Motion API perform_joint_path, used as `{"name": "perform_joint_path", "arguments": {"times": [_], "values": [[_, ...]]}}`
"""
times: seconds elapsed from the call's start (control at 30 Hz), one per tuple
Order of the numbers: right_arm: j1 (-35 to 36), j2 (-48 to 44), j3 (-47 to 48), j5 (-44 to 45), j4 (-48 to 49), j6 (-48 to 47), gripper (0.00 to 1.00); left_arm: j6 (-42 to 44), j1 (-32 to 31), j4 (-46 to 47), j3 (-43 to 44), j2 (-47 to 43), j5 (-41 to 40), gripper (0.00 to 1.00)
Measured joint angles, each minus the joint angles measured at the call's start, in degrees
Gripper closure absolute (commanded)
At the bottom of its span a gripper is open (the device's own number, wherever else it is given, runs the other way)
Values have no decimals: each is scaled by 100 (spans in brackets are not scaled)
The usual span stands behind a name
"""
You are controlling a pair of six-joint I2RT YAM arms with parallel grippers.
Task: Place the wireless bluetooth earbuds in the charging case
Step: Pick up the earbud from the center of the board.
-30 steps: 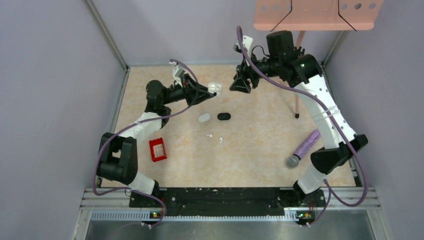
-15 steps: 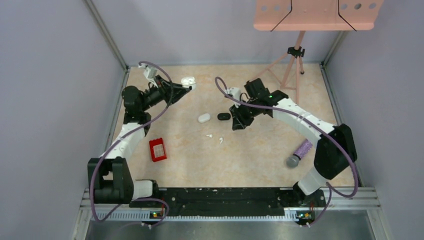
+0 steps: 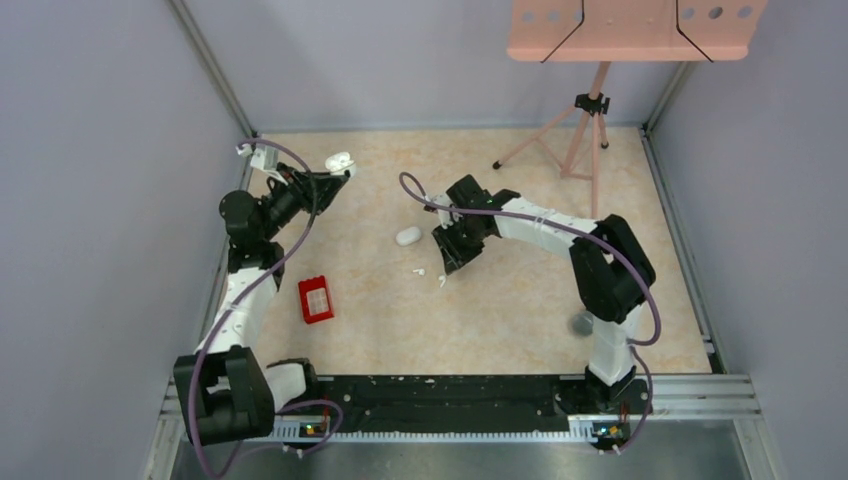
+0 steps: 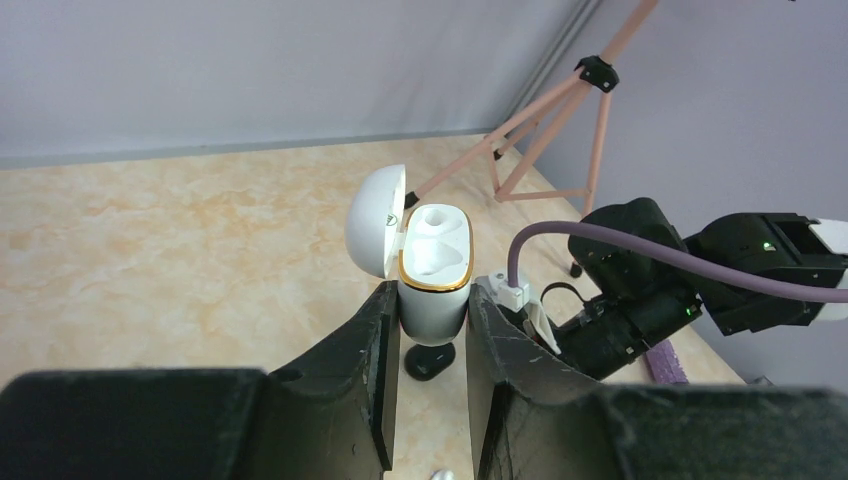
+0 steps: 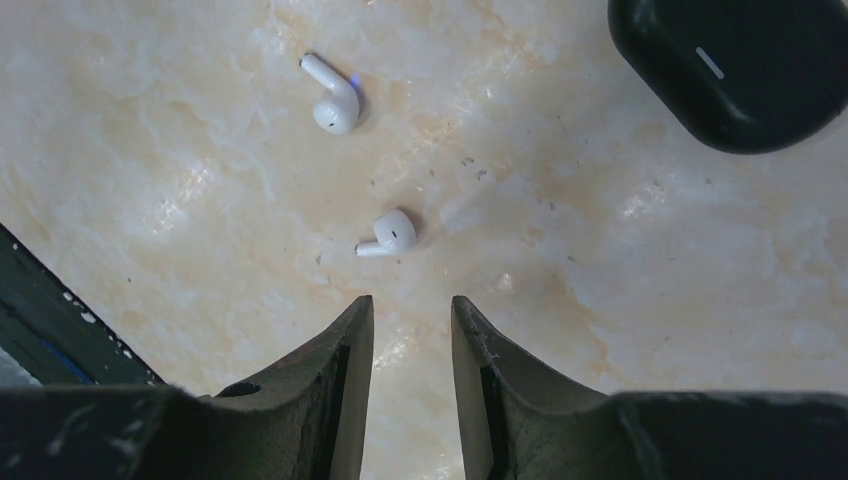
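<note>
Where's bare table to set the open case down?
Bare: near strip right of the red box; far middle between left claw, holding the open case, and tripod. Crowded: centre, around closed white case, earbuds, right claw.

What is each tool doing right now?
Left tool: shut on the open white case.
Right tool: open, empty, over a white earbud.

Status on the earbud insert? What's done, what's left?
Done: the white charging case is held aloft, lid open, clamped in the left tool; its wells look empty. In hand: the right tool, open, hangs just above one white earbud; a second earbud lies beyond it. Left: picking up and seating both earbuds, none inserted yet.
</note>
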Motion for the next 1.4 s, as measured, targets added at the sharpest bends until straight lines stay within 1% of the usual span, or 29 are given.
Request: {"name": "perform_joint_path", "arguments": {"times": [0.17,0.43,0.63,0.77,1.03,1.4], "values": [[66,313,192,90,-9,131,62,125,131,-138,-127,-310,-249,100],[140,638,415,120,-11,151,63,175,146,-249,-188,-483,-404,100],[216,651,415,120,-42,149,63,190,153,-341,-192,-483,-494,100],[234,660,415,118,-39,142,66,195,157,-343,-192,-483,-529,100],[280,826,415,118,-37,127,67,216,162,-363,-236,-485,-533,100],[302,826,415,136,-13,122,68,232,162,-450,-317,-581,-551,100]]}}
